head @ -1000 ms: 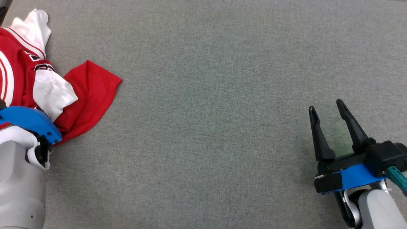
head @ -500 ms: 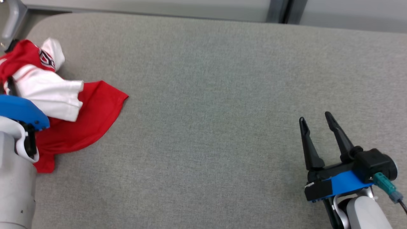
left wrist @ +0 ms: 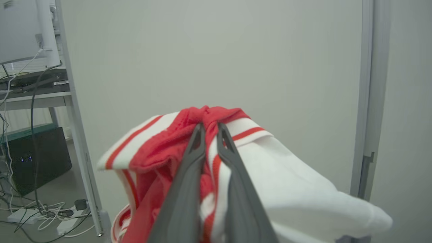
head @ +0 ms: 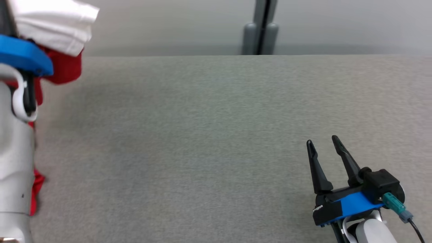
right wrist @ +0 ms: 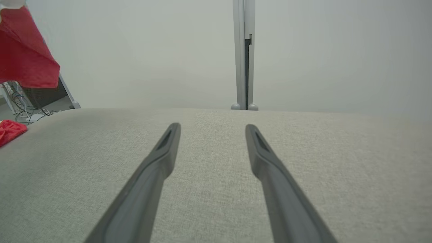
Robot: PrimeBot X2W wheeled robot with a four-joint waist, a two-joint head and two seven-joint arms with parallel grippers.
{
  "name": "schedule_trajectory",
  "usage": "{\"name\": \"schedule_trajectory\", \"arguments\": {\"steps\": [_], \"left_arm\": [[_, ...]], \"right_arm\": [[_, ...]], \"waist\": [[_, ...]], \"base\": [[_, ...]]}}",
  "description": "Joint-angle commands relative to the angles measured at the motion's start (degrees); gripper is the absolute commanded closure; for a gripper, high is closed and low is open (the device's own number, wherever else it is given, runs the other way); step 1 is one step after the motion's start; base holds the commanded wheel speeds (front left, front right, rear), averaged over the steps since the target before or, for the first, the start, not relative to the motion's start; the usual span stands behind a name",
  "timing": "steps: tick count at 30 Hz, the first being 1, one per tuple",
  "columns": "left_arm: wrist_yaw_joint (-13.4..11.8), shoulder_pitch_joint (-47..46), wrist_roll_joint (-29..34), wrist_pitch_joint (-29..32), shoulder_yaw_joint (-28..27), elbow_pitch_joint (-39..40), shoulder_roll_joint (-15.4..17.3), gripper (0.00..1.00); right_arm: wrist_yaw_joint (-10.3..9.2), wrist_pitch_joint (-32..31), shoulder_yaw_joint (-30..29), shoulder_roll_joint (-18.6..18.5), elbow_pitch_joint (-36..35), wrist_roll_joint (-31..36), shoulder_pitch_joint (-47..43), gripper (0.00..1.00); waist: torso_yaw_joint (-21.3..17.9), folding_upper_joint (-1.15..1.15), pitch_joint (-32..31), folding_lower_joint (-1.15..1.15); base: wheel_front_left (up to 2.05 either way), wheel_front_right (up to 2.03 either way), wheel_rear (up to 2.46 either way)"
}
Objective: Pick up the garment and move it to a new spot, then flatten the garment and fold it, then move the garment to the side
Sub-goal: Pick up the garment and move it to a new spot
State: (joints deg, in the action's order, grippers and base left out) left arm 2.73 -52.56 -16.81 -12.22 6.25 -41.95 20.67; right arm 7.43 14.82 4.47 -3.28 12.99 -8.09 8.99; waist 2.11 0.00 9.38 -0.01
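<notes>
Over at the far left of the head view, the garment (head: 54, 23) is up off the table (head: 216, 135) now. A second ago it lay crumpled on the grey cloth with its red hem spread flat. Now the white sleeve and red body bunch high by the blue wrist bracket (head: 23, 57), and a red tail hangs down beside the pale forearm (head: 13, 158). The camera has tipped up too, so the table's back edge and a grey post (head: 261, 30) have come in. Lower right, the right gripper (head: 321, 140) has its fingers parted with nothing between them, same as before.

Left wrist view: the left gripper (left wrist: 210, 130) is clenched on a red fold of the garment by a striped band. Cloth drapes down either side of the fingers, with a desk (left wrist: 33, 98) and cables behind.

Right wrist view: fingers wide apart above the table, red cloth dangling at the upper left, and a red scrap lying at the table's left edge.
</notes>
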Motion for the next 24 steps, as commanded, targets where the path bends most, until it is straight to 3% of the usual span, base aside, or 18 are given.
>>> {"name": "schedule_trajectory", "arguments": {"steps": [1,14,20,24], "left_arm": [[-0.1,-0.9,0.5,0.5,0.7,2.3,-0.6,1.00],[-0.1,-0.1,0.1,12.1,6.3,27.5,-4.1,1.00],[-0.1,0.9,-0.3,14.4,9.1,29.4,-6.6,1.00],[0.5,2.3,-2.3,14.1,10.2,28.2,-9.2,1.00]], "right_arm": [[0.11,0.4,0.1,0.3,0.3,-0.2,-0.9,0.00],[0.11,0.4,2.4,0.3,-0.4,-5.3,0.3,0.00],[0.12,0.4,3.0,0.4,-0.4,-6.6,0.3,0.00],[0.12,0.4,2.8,0.4,-1.0,-6.7,1.3,0.00]], "waist": [[-2.6,0.00,-1.9,0.01],[-17.4,0.00,-2.2,0.01],[-22.4,0.00,-1.0,0.01],[-23.5,0.00,0.6,0.01]], "base": [[0.00,0.00,0.00],[0.00,0.00,0.00],[0.00,0.00,0.00],[0.00,0.00,0.00]]}}
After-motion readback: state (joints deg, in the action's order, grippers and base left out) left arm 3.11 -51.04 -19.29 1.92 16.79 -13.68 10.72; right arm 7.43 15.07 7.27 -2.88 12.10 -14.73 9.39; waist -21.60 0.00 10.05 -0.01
